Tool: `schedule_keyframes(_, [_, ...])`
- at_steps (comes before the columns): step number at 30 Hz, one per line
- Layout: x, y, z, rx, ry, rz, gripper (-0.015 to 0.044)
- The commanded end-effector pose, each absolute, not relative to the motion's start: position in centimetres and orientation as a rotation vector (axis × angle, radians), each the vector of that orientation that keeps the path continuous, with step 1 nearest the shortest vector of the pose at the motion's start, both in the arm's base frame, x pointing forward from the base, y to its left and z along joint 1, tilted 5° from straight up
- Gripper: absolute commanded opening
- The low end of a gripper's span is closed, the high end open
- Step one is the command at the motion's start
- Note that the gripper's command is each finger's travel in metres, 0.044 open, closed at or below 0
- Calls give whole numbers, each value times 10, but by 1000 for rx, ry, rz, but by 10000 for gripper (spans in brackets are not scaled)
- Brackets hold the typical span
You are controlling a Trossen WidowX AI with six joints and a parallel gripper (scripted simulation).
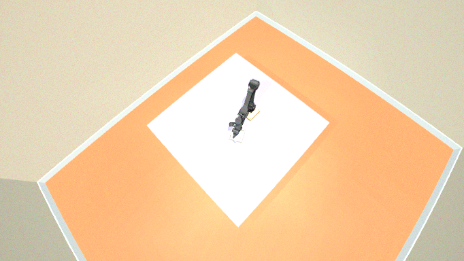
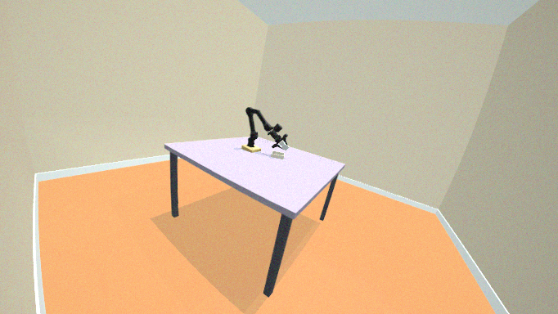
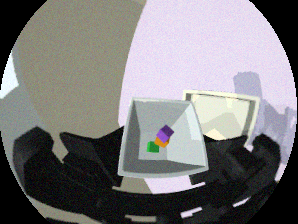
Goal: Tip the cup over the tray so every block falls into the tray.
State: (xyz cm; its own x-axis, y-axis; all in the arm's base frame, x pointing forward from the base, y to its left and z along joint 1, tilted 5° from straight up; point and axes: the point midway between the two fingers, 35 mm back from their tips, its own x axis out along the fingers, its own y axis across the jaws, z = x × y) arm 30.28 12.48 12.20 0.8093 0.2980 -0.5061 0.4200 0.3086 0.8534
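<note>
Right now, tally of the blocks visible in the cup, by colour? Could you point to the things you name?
Seen in the cup (image 2: 284,145) (image 3: 180,155), which the fingers grip:
Purple block (image 3: 164,133): 1
Orange block (image 3: 161,142): 1
Green block (image 3: 153,147): 1
Total: 3
</note>
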Motion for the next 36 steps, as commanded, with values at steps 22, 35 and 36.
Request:
schedule_keyframes(22, [306, 126, 119, 1812, 662, -288, 0])
schedule_keyframes(35, [307, 126, 117, 2083, 646, -398, 0])
schedule_keyframes(36, [307, 126, 117, 2103, 644, -407, 0])
